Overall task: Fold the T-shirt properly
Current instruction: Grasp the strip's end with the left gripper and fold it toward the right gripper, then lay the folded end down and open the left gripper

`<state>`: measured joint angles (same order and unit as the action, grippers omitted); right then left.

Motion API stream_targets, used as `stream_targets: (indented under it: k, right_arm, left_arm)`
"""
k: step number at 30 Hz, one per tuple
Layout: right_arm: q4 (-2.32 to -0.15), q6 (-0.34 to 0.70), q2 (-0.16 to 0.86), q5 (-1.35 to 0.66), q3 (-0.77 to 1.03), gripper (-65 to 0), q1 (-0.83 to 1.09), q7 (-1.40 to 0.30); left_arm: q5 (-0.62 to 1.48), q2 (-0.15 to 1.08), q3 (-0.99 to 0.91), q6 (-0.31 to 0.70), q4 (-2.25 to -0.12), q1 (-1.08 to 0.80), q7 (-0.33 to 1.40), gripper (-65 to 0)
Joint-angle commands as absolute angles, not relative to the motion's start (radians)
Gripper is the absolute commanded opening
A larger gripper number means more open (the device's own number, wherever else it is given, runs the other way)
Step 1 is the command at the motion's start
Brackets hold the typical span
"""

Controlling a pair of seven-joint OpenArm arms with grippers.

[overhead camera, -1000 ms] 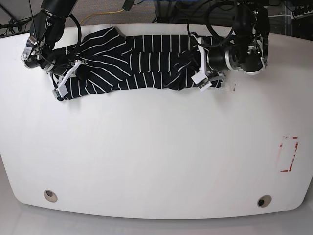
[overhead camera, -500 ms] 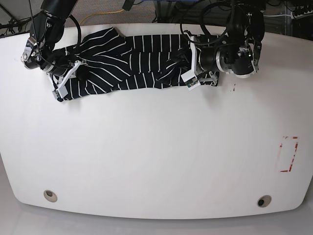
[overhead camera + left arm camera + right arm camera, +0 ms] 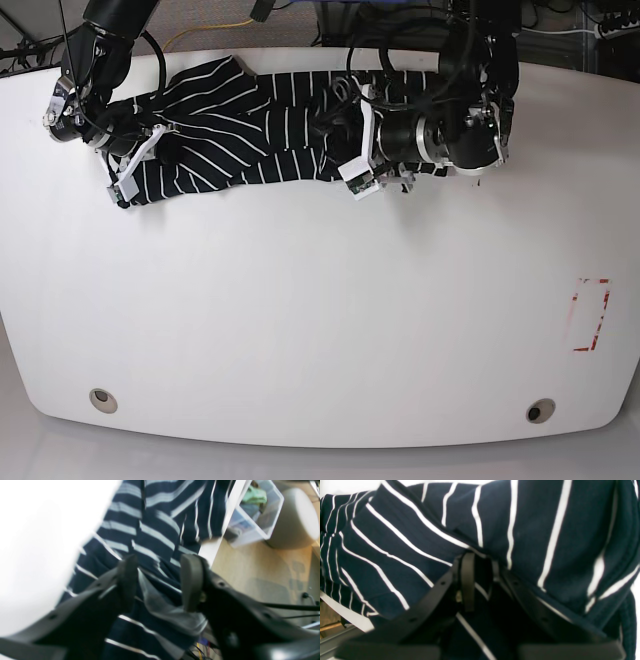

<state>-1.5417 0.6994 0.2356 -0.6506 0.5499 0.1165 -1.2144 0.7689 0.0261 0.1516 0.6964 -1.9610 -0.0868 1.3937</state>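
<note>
- The table [image 3: 300,330] is wide, white and smooth; the T-shirt [image 3: 250,130] lies bunched in a long band along its far edge, well away from the near side, with one end hanging close to the table's rim in the left wrist view.
- The T-shirt looks soft, light and limp: it wrinkles and drapes over itself, so it probably slides easily on the smooth top and keeps no shape when lifted. Nothing about it seems fragile.
- A single layer is likely to slip from a pinch, so the better holds are the thicker seamed parts, such as a hem, a sleeve edge or a shoulder, taken at two corners well apart to spread the cloth flat.
- The left gripper [image 3: 158,580] sits over the shirt's middle fold, its fingers parted about halfway; a grey flap of cloth lies between them, but neither pad presses it, so it seems to hold nothing.
- The right gripper [image 3: 480,580] is at the shirt's other end, its fingers nearly together and pinching a dark fold of the striped cloth, which drapes over both fingers.
</note>
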Motion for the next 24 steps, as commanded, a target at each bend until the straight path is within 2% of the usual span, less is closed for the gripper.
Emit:
stream_targets:
  k: [1, 7, 10, 11, 14, 19, 21, 24]
  right_arm:
    - [-1.555, 0.698, 0.251, -0.650, 0.556, -56.3, 0.094, -1.214]
    - [-1.635, 0.698, 0.251, -0.650, 0.561, -54.2, 0.084, -1.221]
    - [-1.698, 0.698, 0.251, -0.651, 0.564, -43.4, 0.084, -1.239]
    - [-1.722, 0.698, 0.251, -0.651, 0.575, -37.3, 0.082, -1.248]
    - [-1.773, 0.698, 0.245, -0.653, 0.624, -24.4, 0.081, -1.274]
    - [-1.785, 0.698, 0.243, -0.653, 0.748, -16.0, 0.051, -1.314]
    - [-1.768, 0.698, 0.246, -0.653, 0.791, -14.6, 0.042, -1.320]
    - [-1.707, 0.698, 0.259, -0.653, 0.842, -12.7, 0.025, -1.320]
  left_arm:
    - [0.786, 0.030, 0.117, 0.698, -1.985, -0.061, 1.388, -32.4]
    - [0.785, 0.071, -0.038, 0.698, -1.982, -0.064, 1.385, -32.5]
    - [0.785, 0.108, -0.094, 0.698, -1.982, -0.077, 1.385, -32.5]
    - [0.783, 0.128, -0.119, 0.698, -1.982, -0.096, 1.385, -32.5]
    - [0.783, 0.168, -0.166, 0.698, -1.982, -0.136, 1.385, -32.5]
    - [0.783, 0.209, -0.208, 0.698, -1.963, -0.196, 1.383, -33.3]
    - [0.783, 0.214, -0.209, 0.698, -1.948, -0.206, 1.383, -38.5]
    - [0.783, 0.209, -0.209, 0.698, -1.917, -0.208, 1.383, -53.2]
